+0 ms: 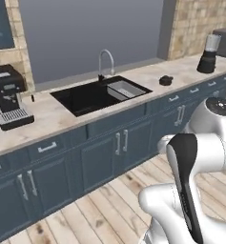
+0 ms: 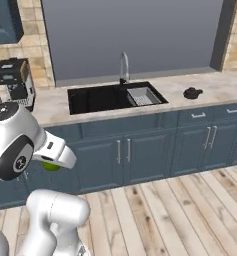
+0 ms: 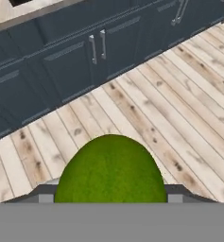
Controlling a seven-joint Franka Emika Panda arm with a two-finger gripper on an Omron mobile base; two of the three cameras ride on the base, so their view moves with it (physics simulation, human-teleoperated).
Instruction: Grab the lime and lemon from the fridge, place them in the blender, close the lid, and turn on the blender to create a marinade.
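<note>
Clamped between the gripper (image 3: 111,201) jaws in the hand view sits the small round green lime (image 3: 111,170), with the two dark finger tips showing at either side of it; beyond it lie pale wooden floor planks (image 3: 179,94) and dark blue cabinet doors (image 3: 71,66) with slim metal handles.

From the left base view, the countertop blender (image 1: 208,55) with its black tapered base and clear jar stands far off at the right end of the stone table (image 1: 52,114), and the small black round lid (image 1: 166,80) lies on that table between the blender and the black sink (image 1: 93,95). A black and silver coffee machine (image 1: 7,95) occupies the left end (well away from the route).

From the right base view, the lime peeks out green below the white gripper, the gripper itself plainly visible. The lid rests right of the sink with its curved chrome tap (image 2: 124,67).

By my reading, the lime is fetched but not yet delivered; the lemon, closing the lid and switching on remain. Nothing blocks the table near the blender, though the jar looks narrow.
</note>
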